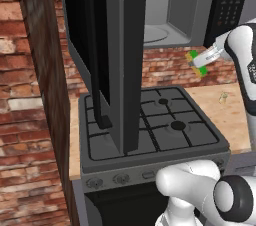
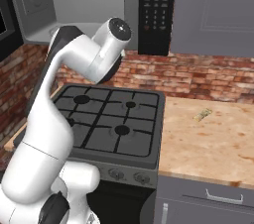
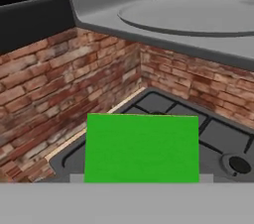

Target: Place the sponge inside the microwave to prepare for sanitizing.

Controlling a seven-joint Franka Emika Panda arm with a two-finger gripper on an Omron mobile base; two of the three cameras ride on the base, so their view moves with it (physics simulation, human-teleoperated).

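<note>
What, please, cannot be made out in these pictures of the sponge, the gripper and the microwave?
- Flat green-and-yellow sponge: the gripper's grey body hides its lower part in the hand view.
- Gripper: small in the left base view; the sponge covers its fingertips.
- Grey microwave: its open dark door hides the left interior.
- Small pale counter object: too small.

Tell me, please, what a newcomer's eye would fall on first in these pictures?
Most striking is the flat bright green and yellow sponge, gripped in the claw in mid-air above the black gas stove, just below the open grey-framed microwave. The microwave's dark door hangs wide open over the stove's left side, baring the light grey interior and round turntable.
</note>
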